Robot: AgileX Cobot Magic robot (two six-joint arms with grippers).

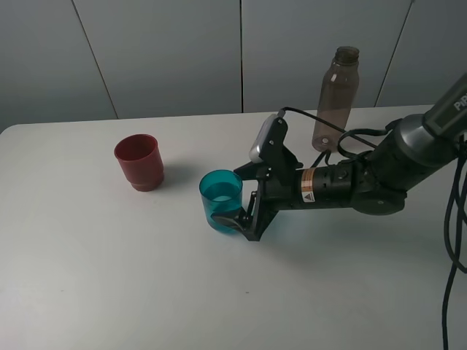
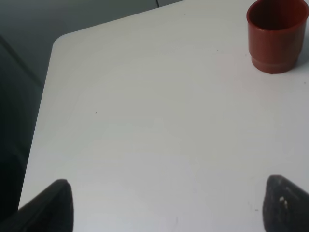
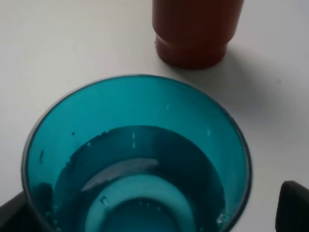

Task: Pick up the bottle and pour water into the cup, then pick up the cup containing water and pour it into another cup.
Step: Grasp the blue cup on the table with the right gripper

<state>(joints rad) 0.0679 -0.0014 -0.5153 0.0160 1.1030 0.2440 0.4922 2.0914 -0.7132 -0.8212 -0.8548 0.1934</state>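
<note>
Our right claw point(image 1: 232, 197) straddles the teal cup point(image 1: 220, 191) holding water on the counter point(image 1: 109, 277), fingers spread wide; our left claw point(image 2: 164, 208) also stands apart, red cup point(image 2: 276, 36) beyond.

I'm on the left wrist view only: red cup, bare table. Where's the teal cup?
Observer: In the high view the teal cup stands right of the red cup, between the fingers of the right gripper.
Operator: Water in it?
Observer: Yes; the right wrist view shows water in its lower part.
Operator: Gripped already?
Observer: No; the jaws are open, with a gap between one finger and the cup wall.
</note>
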